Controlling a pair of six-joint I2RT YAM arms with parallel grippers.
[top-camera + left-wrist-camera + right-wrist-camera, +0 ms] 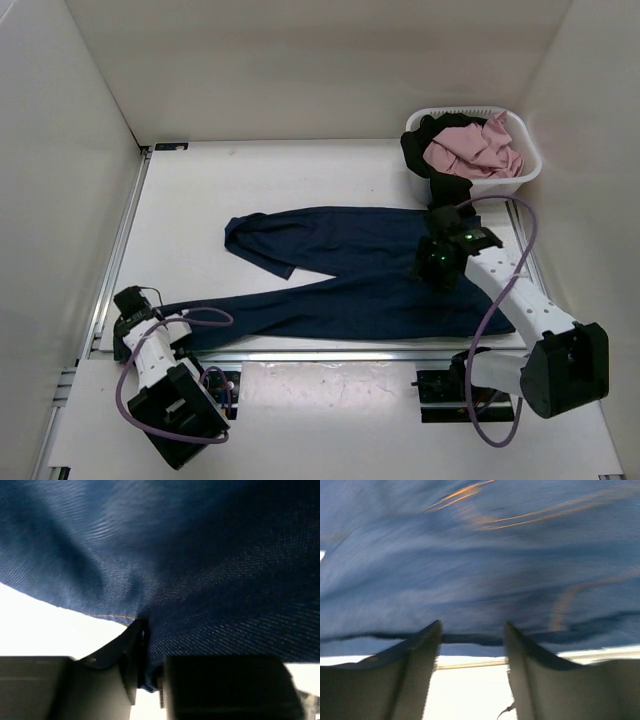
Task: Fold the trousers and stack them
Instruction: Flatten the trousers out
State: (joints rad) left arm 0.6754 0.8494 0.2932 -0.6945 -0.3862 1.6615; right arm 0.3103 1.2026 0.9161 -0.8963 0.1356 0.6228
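Laid out long for folding: dark navy jeans [350, 275], waist just in front of the white laundry basket [530, 165]. Far from the basket, left gripper [145, 630] clamped on a leg hem, likely to carry it over. Nearer, right gripper [472, 625] at the waist, jaws apart.

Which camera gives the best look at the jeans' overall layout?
Top external: almost all of the jeans show, spread across the table. Left wrist shows only denim pinched in the left gripper; right wrist, blurred denim beyond the right gripper's open jaws.
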